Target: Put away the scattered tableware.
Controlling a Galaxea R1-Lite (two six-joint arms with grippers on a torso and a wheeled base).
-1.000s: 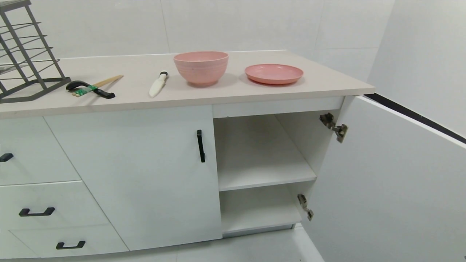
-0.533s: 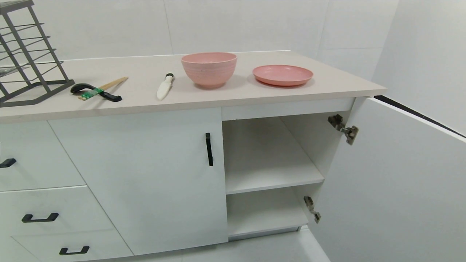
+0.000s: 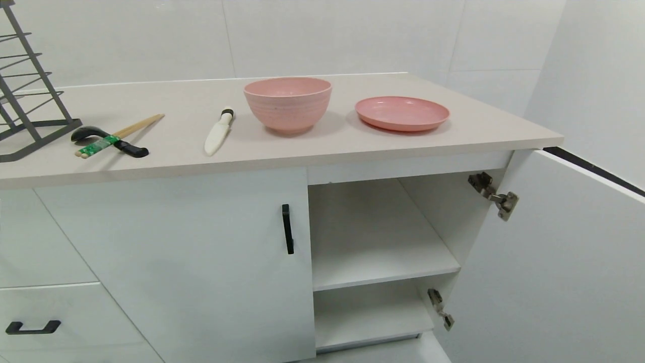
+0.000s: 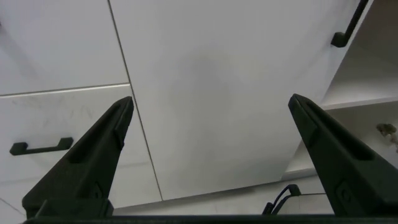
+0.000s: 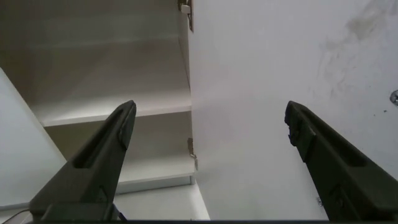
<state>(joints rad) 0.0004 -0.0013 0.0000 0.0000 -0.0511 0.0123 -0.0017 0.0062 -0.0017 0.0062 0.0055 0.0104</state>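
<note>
On the beige tabletop (image 3: 171, 103), a round pink bowl (image 3: 287, 103) stands centrally, a shallow pink plate (image 3: 401, 113) nearer the right edge, a white knife (image 3: 217, 133) toward the front edge. Our left pincer (image 4: 211, 102) and right pincer (image 5: 209, 107) both gape apart.

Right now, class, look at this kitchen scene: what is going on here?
Nothing is being handled at this moment. The round pink bowl, the shallow pink plate, the white knife with a black band, the black spoon and the wooden chopsticks with a green wrap all lie on the beige countertop. The left claw is open, low before the closed white cabinet door. The right claw is open too, facing the open compartment's shelves. No tableware is put away yet.
</note>
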